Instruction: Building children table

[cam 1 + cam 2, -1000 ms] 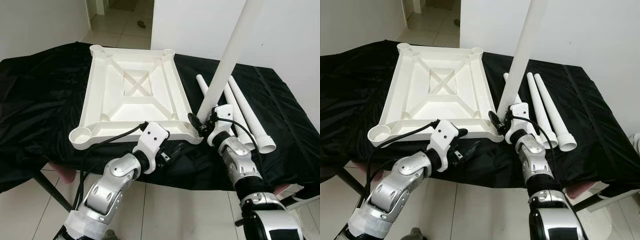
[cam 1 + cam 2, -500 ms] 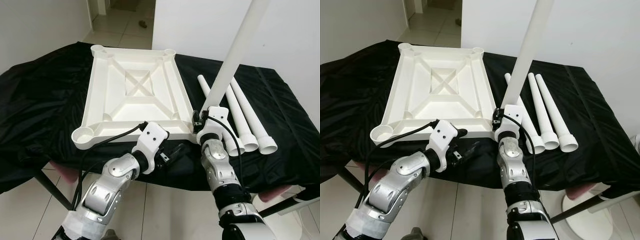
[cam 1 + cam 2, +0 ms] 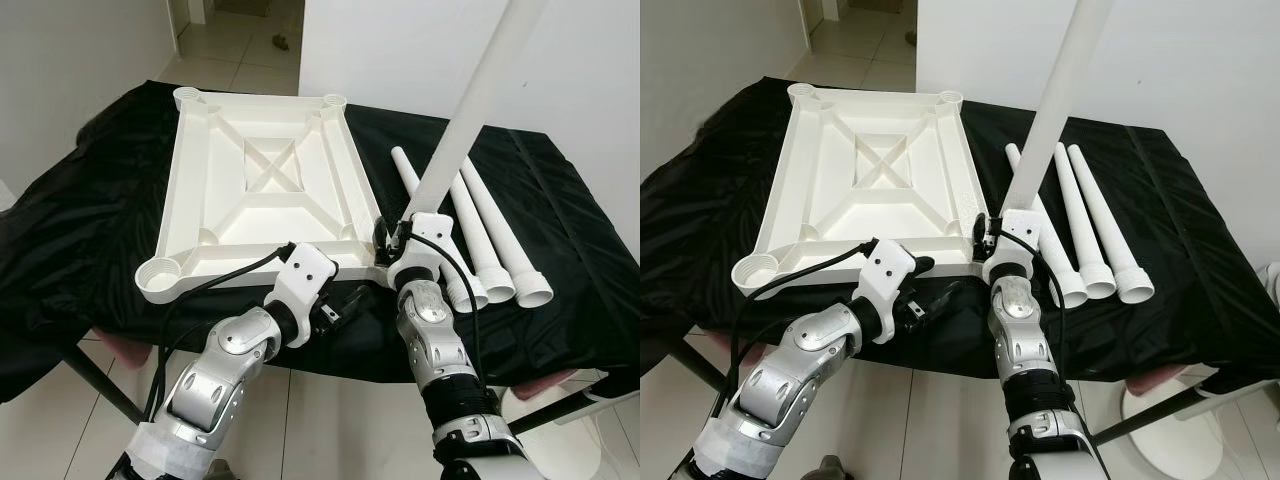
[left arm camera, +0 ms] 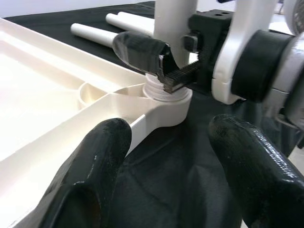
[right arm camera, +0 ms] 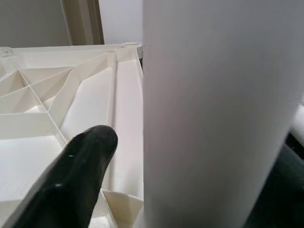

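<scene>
1. Your left gripper (image 3: 340, 305) hangs nearest you, just off the near edge of the tabletop, its two black fingers (image 4: 95, 166) spread apart with nothing between them, pointing at the tabletop's near right corner.
2. Your right gripper (image 3: 392, 240) sits just right of it, open around the base of a white table leg (image 3: 470, 110). That leg stands nearly upright, leaning slightly right, with its threaded end seated in the near right corner socket (image 4: 166, 97).
3. The white tabletop (image 3: 260, 190) lies upside down on the cloth, ribbed underside up with a cross brace in the middle. You can see its near left socket (image 3: 160, 275) open, as are the two far corner sockets.
4. To the right of the tabletop, three more table legs (image 3: 490, 235) lie side by side on the cloth, flared ends toward you.
5. Beyond the table, a white wall (image 3: 400, 50) and a tiled floor (image 3: 240, 45) through a doorway.
</scene>
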### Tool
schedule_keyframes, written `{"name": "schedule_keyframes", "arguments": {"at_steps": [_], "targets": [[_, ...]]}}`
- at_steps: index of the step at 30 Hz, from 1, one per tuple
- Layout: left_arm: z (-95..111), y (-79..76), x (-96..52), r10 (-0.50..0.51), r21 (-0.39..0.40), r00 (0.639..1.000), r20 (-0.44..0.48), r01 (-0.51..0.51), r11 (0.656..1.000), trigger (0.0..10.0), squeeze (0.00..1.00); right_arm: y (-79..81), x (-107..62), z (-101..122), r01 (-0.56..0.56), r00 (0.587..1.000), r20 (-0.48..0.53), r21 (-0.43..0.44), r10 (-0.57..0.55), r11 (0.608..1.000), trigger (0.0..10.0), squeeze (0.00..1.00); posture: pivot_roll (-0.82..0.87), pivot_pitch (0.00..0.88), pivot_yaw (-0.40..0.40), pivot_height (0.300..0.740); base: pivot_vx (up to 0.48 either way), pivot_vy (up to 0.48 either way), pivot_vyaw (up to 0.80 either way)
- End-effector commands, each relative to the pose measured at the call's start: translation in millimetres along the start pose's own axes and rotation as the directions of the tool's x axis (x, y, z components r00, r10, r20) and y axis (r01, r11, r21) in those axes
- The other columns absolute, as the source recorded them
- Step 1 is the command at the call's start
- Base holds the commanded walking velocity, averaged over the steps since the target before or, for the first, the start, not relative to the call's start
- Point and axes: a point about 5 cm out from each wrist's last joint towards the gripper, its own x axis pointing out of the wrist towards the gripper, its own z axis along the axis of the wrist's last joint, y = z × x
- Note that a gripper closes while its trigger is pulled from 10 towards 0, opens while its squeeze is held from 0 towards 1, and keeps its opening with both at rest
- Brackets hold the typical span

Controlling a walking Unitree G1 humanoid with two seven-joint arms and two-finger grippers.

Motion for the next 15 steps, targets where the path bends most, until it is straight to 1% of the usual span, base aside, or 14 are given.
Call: {"name": "schedule_keyframes", "arguments": {"at_steps": [1,6,8,9,10,11,12,15], "targets": [[-0.9,-0.5,0.0,0.019,0.009,1.000,-0.003,-0.019,1.000,10.0,0.00,-3.8,-1.0,0.3,0.006,1.000,0.005,0.000,-0.006,1.000,10.0,1.00,0.18,0.000,-0.081,0.740,0.000,0.000,0.00],[-1.4,-2.1,0.4,0.019,0.011,1.000,-0.002,-0.019,1.000,10.0,0.00,-7.4,-4.7,2.4,-0.013,0.999,0.029,-0.001,0.013,1.000,10.0,1.00,0.18,0.000,-0.085,0.740,0.000,0.000,0.00],[-1.8,-3.0,0.8,0.024,0.015,1.000,-0.002,-0.024,1.000,10.0,0.00,-14.5,-14.4,3.8,-0.029,0.998,0.059,-0.006,0.030,1.000,10.0,1.00,0.18,0.000,-0.087,0.740,0.000,0.000,0.00],[-1.8,-3.0,0.8,0.024,0.015,1.000,-0.002,-0.024,1.000,10.0,0.00,-14.5,-14.4,3.8,-0.029,0.998,0.059,-0.006,0.030,1.000,10.0,1.00,0.18,0.000,-0.087,0.740,0.000,0.000,0.00],[-2.1,-2.5,0.7,0.021,0.011,1.000,-0.002,-0.021,1.000,10.0,0.00,-18.3,-23.2,4.0,-0.054,0.995,0.078,0.000,0.054,0.999,10.0,0.00,0.17,0.000,-0.086,0.740,0.000,0.000,0.00],[-2.1,-2.5,0.7,0.021,0.011,1.000,-0.002,-0.021,1.000,10.0,0.00,-18.3,-23.2,4.0,-0.054,0.995,0.078,0.000,0.054,0.999,10.0,0.00,0.17,0.000,-0.086,0.740,0.000,0.000,0.00],[-2.3,-1.5,0.6,0.019,0.007,1.000,-0.002,-0.019,1.000,10.0,0.00,-20.5,-32.0,4.0,-0.085,0.992,0.096,0.003,0.085,0.996,10.0,0.00,0.16,0.000,-0.083,0.740,0.000,0.000,0.00],[-2.3,-1.5,0.6,0.019,0.007,1.000,-0.002,-0.019,1.000,10.0,0.00,-20.5,-32.0,4.0,-0.085,0.992,0.096,0.003,0.085,0.996,10.0,0.00,0.16,0.000,-0.083,0.740,0.000,0.000,0.00]]}}
